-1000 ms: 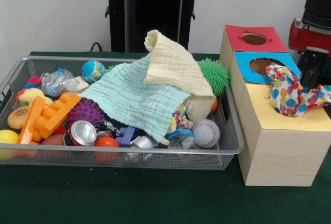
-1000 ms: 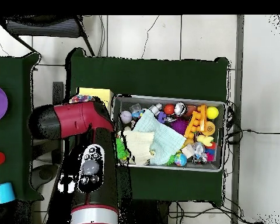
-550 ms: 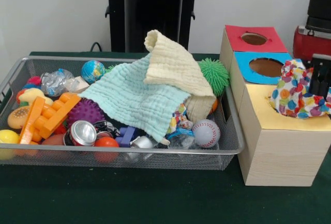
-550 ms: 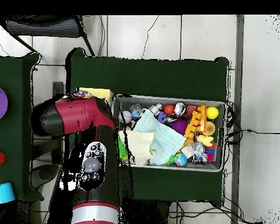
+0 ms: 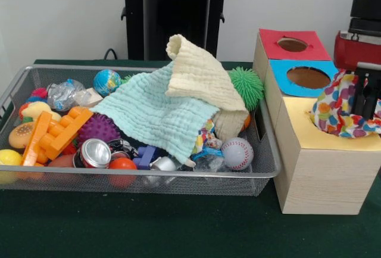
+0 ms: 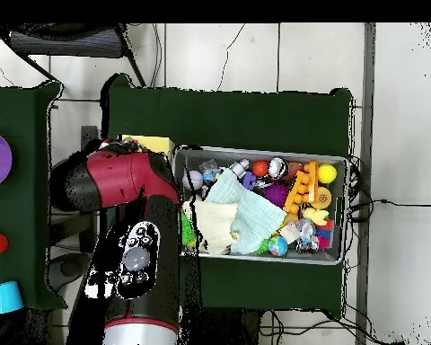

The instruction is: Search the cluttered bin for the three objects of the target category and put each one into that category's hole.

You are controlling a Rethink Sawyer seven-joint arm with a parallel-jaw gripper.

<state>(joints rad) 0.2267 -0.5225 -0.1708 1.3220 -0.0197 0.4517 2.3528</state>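
Gripper (image 5: 364,98): dark fingers at the right edge of the front view, closed on a polka-dot cloth (image 5: 336,112), above the yellow top of the box.
Polka-dot cloth: white fabric with many coloured spots, bunched in the gripper's hold, its lower folds resting on the yellow panel (image 5: 324,139) over its opening.
Sorting box (image 5: 315,174): pale wood, just to the right of the bin, with three coloured tops in a row; a red panel (image 5: 292,44) farthest back, a blue panel (image 5: 305,77) in the middle, yellow nearest. Round holes show in the red and blue tops.
Arm (image 6: 129,229): red and black, seen from overhead covering the box, with only a yellow corner showing beside it.
Wire bin (image 5: 143,180): metal mesh tray on a green table (image 5: 149,228), crowded with toys.
Cloths in the bin: a mint green cloth (image 5: 156,115) spread over the middle, with a cream cloth (image 5: 199,74) folded on top of it.
Other contents: green spiky ball (image 5: 247,86), baseball (image 5: 237,153), globe ball (image 5: 107,81), purple spiky ball (image 5: 98,128), orange plastic toy (image 5: 56,133), drink can (image 5: 93,153).
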